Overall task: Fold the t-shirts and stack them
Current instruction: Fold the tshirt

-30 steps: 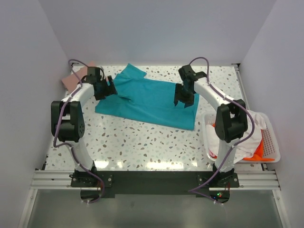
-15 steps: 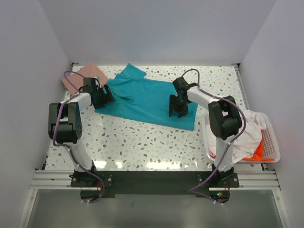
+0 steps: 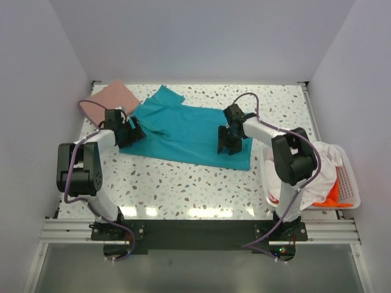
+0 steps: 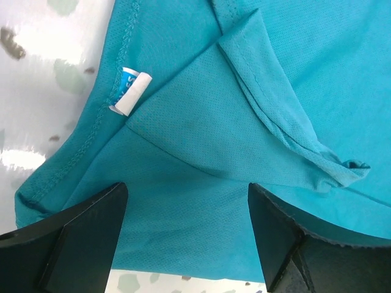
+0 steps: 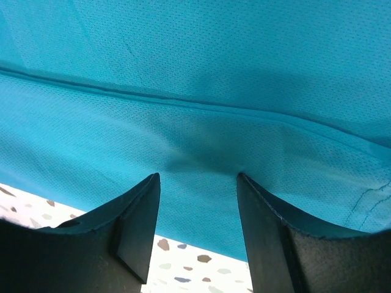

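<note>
Left gripper (image 3: 135, 130) is over the left edge of the spread t-shirt (image 3: 189, 125), and right gripper (image 3: 231, 146) is over its near right part. The cloth lies flat on the table (image 3: 183, 180) between them. Behind and left of the left gripper lies a folded t-shirt (image 3: 113, 95). Right of the right gripper sits the basket (image 3: 348, 182), with heaped t-shirts (image 3: 325, 163) in it.

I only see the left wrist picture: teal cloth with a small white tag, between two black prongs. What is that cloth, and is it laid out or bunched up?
Observer: From above, it is a teal t-shirt spread mostly flat across the far half of the table.
Operator: Is there a second tool anywhere?
Observer: Yes. The right tool is over the shirt's near right part, and its jaws stand open with nothing between them.
Operator: Any other clothes around?
Observer: A pink shirt lies at the table's far left corner, just beyond the teal one.
</note>
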Robot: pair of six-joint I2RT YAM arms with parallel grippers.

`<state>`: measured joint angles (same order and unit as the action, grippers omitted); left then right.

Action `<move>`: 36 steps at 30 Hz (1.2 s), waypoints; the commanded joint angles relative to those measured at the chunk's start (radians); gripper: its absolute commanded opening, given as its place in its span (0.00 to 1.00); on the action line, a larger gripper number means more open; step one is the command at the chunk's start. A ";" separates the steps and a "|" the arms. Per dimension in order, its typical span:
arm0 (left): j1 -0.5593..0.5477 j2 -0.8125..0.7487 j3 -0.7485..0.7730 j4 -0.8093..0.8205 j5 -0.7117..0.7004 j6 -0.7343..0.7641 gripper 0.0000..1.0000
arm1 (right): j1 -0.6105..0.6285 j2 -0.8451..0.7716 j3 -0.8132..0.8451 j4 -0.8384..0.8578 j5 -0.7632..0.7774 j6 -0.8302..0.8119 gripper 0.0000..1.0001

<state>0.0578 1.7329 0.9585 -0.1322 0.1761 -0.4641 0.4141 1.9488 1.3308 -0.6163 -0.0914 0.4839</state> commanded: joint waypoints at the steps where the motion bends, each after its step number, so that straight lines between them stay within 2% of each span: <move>1: 0.011 -0.038 -0.066 -0.115 -0.056 -0.033 0.85 | 0.037 0.013 -0.088 -0.103 -0.004 -0.021 0.57; 8: 0.011 -0.145 -0.145 -0.225 -0.116 -0.067 0.88 | 0.095 -0.080 -0.203 -0.140 -0.008 0.016 0.57; 12: 0.011 -0.257 -0.201 -0.274 -0.128 -0.084 0.89 | 0.129 -0.140 -0.254 -0.149 -0.002 0.031 0.57; 17: 0.004 -0.395 -0.224 -0.316 -0.155 -0.081 0.89 | 0.147 -0.223 -0.259 -0.178 0.009 0.032 0.57; 20: -0.042 -0.433 -0.208 -0.299 -0.144 -0.073 0.89 | 0.147 -0.264 -0.223 -0.203 0.018 0.030 0.57; 28: -0.170 -0.389 -0.191 -0.212 -0.037 -0.108 0.88 | 0.147 -0.268 -0.124 -0.243 0.027 0.021 0.57; 36: -0.187 -0.294 -0.164 -0.112 0.008 -0.140 0.88 | 0.147 -0.294 -0.114 -0.260 0.047 0.009 0.57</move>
<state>-0.1211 1.4143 0.7460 -0.3294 0.1490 -0.5694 0.5617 1.7134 1.1973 -0.8417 -0.0677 0.5026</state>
